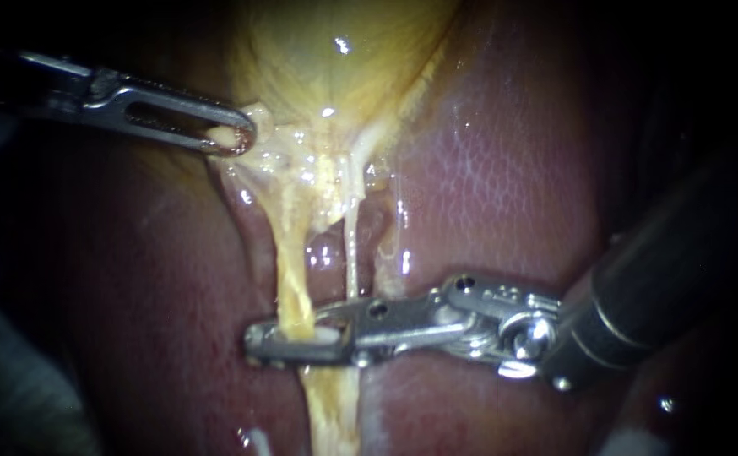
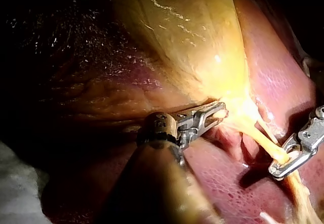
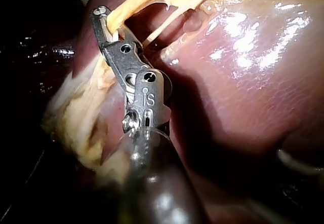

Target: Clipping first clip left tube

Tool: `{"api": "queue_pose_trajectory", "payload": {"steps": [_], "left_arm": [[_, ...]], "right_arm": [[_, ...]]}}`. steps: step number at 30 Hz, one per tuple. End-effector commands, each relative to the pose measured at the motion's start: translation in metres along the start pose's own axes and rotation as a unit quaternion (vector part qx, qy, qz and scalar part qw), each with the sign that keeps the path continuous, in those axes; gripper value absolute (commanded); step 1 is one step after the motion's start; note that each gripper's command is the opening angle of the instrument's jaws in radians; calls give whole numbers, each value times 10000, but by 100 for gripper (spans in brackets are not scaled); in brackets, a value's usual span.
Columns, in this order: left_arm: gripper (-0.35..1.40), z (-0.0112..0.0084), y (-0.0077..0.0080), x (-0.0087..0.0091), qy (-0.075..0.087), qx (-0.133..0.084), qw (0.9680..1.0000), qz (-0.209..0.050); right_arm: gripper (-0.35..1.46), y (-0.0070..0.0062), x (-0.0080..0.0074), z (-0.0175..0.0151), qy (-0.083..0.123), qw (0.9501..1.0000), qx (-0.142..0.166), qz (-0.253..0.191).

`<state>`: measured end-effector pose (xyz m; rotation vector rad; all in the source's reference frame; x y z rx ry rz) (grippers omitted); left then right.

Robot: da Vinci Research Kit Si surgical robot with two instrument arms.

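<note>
My left instrument (image 1: 232, 135) comes in from ten o'clock. Its slotted jaws are clamped on the pale tissue at the narrow lower end of the gallbladder (image 1: 335, 59), with a nub of that tissue showing through the slot. The left wrist view shows the same hold, the jaws closed flat on the yellow neck. From that neck two strands run down toward six o'clock over the liver (image 1: 504, 186). The thick yellow left tube (image 1: 291, 270) is one, and just beside it at its three o'clock side is the thin, whitish right tube (image 1: 351, 245). My right instrument (image 1: 301, 342) enters from three o'clock and reaches across to just below the centre of the endoscope view. Its long jaws lie crosswise on the left tube and are closed on it from both sides, with their tips meeting beyond it. The right tube passes behind the jaws' hinge end. A pale sliver (image 1: 325, 334) sits between the jaws against the tube, and I cannot tell whether it is a clip. In the right wrist view the tube is pinched near the jaw tips.
</note>
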<state>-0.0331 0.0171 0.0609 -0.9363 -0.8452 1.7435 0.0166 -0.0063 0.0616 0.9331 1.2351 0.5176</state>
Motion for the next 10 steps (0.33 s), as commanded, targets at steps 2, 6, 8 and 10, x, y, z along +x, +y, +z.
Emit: {"api": "queue_pose_trajectory", "payload": {"steps": [2,6,8,10], "left_arm": [[-35,0,0,0,-1,0,10000,0],[-35,0,0,0,-1,-1,10000,0],[-35,0,0,0,-1,-1,10000,0],[-35,0,-1,0,-1,-1,10000,0]], "right_arm": [[-35,1,-1,0,-6,10000,12,-7],[-35,3,-2,0,-15,10000,23,20],[-35,3,-3,0,-15,10000,21,47],[-35,3,-4,0,-16,10000,21,75]]}}
